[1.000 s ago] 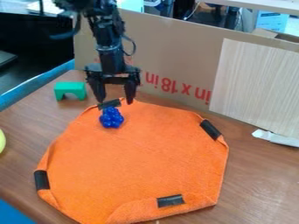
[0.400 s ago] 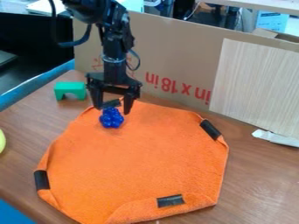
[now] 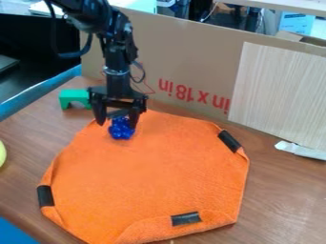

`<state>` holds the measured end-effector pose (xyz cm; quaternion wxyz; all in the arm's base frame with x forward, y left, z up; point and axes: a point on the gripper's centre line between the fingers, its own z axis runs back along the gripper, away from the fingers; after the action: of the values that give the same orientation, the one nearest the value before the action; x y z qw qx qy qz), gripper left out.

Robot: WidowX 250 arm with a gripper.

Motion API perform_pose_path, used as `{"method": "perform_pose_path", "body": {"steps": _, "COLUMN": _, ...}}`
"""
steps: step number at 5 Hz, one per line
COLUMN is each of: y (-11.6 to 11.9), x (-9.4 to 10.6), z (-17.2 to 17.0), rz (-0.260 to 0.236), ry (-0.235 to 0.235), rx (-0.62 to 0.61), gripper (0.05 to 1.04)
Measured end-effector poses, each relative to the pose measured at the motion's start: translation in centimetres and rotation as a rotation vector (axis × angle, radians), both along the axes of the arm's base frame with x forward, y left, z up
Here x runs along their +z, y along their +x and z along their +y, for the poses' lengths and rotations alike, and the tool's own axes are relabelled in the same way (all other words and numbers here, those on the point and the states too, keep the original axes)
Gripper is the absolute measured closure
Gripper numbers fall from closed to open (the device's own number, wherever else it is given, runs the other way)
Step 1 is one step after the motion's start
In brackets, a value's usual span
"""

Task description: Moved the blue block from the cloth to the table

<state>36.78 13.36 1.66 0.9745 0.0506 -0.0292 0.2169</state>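
Note:
Near the top of the view my gripper (image 3: 117, 123) hangs open, its two fingers spread to the left and right of the blue block (image 3: 121, 129). The block is bumpy and rests on the orange cloth (image 3: 153, 176) close to its back corner; the right finger covers a bit of its edge. Whether the fingers touch the block I cannot tell. Brown table (image 3: 286, 190) surrounds the cloth.
A green arch-shaped block (image 3: 76, 96) stands on the table just left of the gripper. Behind is a cardboard wall (image 3: 185, 62) with a pale wooden panel (image 3: 280, 90). A white strip (image 3: 300, 150) lies at right, a yellow object (image 3: 2, 153) at the left edge.
The gripper has come lower and toward the camera, then slightly left, so its fingers now stand beside the blue block. The block and cloth have not moved.

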Motion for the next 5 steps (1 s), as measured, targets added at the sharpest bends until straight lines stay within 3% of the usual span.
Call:
{"method": "perform_pose_path", "body": {"steps": 2, "y": -0.3, "x": 0.2, "z": 0.3, "rz": -0.016, "ry": -0.063, "rx": 0.023, "gripper": 0.639}}
{"method": "perform_pose_path", "body": {"steps": 3, "y": -0.5, "x": 0.4, "z": 0.4, "rz": -0.027, "ry": -0.081, "rx": 0.020, "gripper": 0.813}}
{"method": "perform_pose_path", "body": {"steps": 5, "y": -2.4, "x": 4.7, "z": 2.5, "rz": -0.125, "ry": -0.086, "rx": 0.062, "gripper": 0.820}}
